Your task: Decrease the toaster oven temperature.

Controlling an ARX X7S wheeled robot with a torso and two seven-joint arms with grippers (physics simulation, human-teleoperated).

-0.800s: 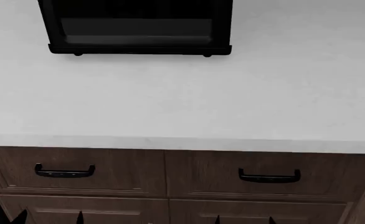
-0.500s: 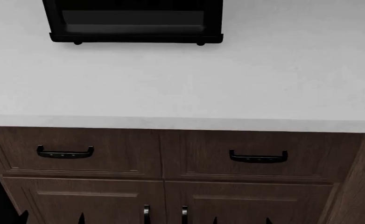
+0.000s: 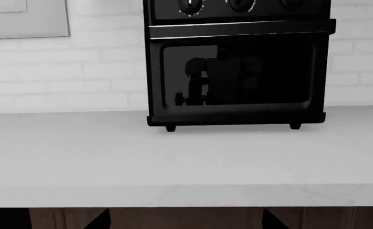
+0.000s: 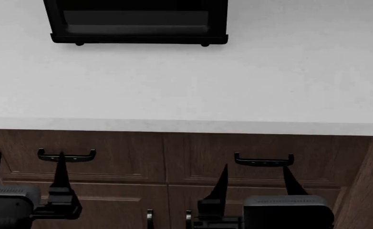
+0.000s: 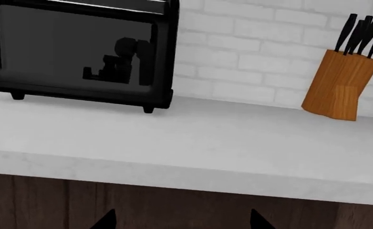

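Note:
The toaster oven (image 4: 135,24) is a black box with a dark glass door, standing at the back of the white counter; the head view shows only its lower part. The left wrist view shows its door (image 3: 237,71) and round dials (image 3: 191,5) along its top strip. The right wrist view shows its door (image 5: 78,47). My left gripper (image 4: 26,169) and right gripper (image 4: 256,180) are both open and empty, held in front of the drawers below the counter edge, far from the oven. Their fingertips show in the left wrist view (image 3: 100,220) and the right wrist view (image 5: 258,219).
The white countertop (image 4: 237,86) runs across the view, with its front edge (image 4: 186,126) above brown wooden drawers with black handles (image 4: 66,155) (image 4: 264,161). A wooden knife block (image 5: 339,86) stands against the white brick wall to the oven's right.
Both grippers have risen from the bottom edge of the head view to drawer height. The head view had shifted before that and has since held still.

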